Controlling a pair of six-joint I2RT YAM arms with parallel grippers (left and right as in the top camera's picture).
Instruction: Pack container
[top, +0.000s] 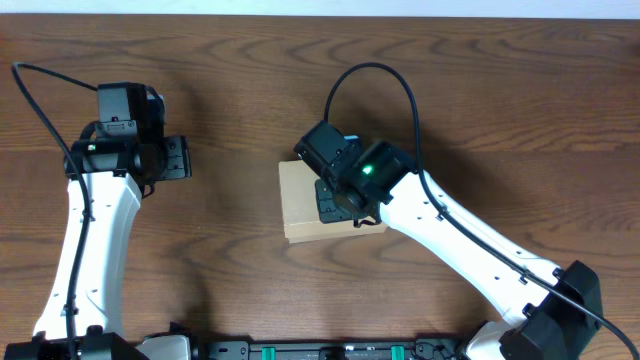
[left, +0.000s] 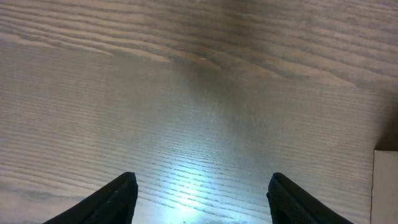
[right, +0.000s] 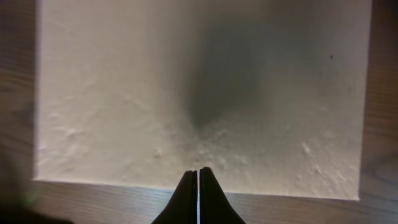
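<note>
Under the right gripper (right: 198, 174), the container (top: 300, 205) lies flat — long axis left-right.

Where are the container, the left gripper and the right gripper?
container (top: 298, 205), overhead view, bare left part of its top.
left gripper (left: 202, 186), left wrist view, midway between its open fingertips.
right gripper (right: 198, 173), right wrist view, seam between its shut fingertips.

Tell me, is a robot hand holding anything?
No, nothing. The left gripper is open over the table; the right gripper is shut, empty, over the container.

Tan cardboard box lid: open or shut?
Shut: the small tan cardboard box shows a flat, unbroken top; the right gripper is closed over it.
</note>
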